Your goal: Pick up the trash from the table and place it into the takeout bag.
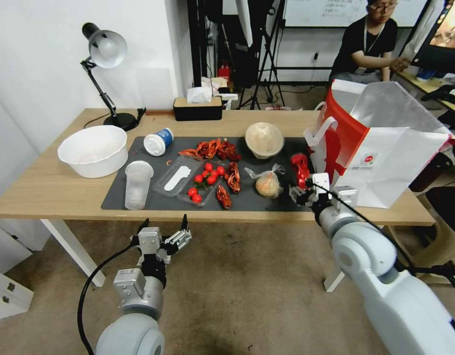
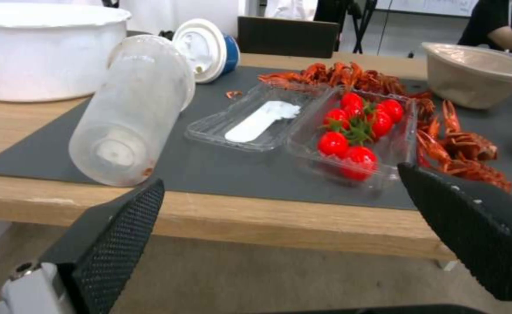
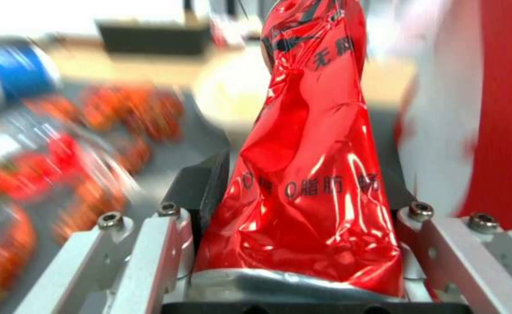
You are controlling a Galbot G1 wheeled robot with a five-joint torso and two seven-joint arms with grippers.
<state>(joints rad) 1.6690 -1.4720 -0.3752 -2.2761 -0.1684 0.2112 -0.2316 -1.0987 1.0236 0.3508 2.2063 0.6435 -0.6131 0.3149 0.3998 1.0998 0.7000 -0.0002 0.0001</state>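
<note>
My right gripper (image 1: 302,190) is shut on the crushed red drink can (image 1: 300,170) (image 3: 311,152), held upright over the mat's right end beside the takeout bag (image 1: 385,158). The knotted clear plastic bag (image 1: 268,183) lies just left of it on the dark mat. Behind sits the beige bowl (image 1: 264,139) (image 2: 471,74). The clear plastic cup (image 1: 137,185) (image 2: 131,109) lies on its side at the mat's left end, and the white cup with blue label (image 1: 158,141) (image 2: 206,50) lies on its side behind it. My left gripper (image 1: 163,234) (image 2: 279,226) hangs open just in front of the table's (image 1: 50,190) front edge.
Crayfish shells (image 1: 220,150) and a clear tray of cherry tomatoes (image 1: 203,182) lie mid-mat. A large white bowl (image 1: 93,150), a desk lamp (image 1: 105,54) and a tissue box (image 1: 198,107) stand at the left and back. A stool (image 1: 447,207) is at the right.
</note>
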